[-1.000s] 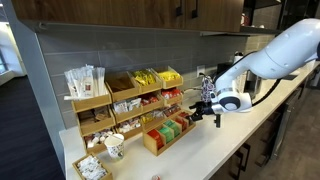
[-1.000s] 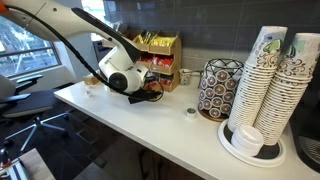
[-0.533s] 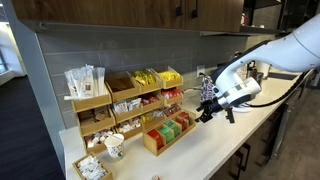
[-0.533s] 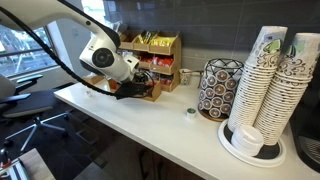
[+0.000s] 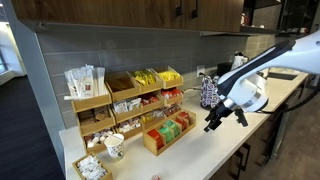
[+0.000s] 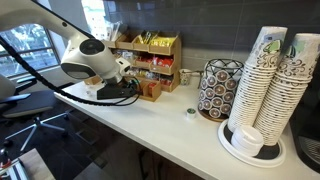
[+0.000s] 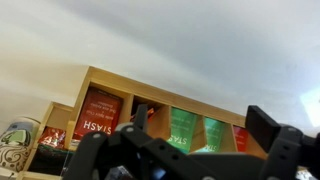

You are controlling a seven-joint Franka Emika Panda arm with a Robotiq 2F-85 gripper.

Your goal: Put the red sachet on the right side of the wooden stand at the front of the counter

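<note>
I have the gripper (image 5: 211, 124) hanging over the counter (image 6: 170, 130) near one end of the wooden stand (image 5: 165, 134), clear of the box. The larger tiered rack (image 5: 120, 100) stands behind, against the wall. The jaws stand fully open, so the red sachet is not pinched there. The only red I can place with confidence is the row of red packets (image 7: 97, 118) standing in an end compartment of the stand, with green packets (image 7: 184, 127) further along. No loose packet shows on the open worktop in front. I judge the task unfinished. The sachet is not in hand, so the pick itself is still to do.
</note>
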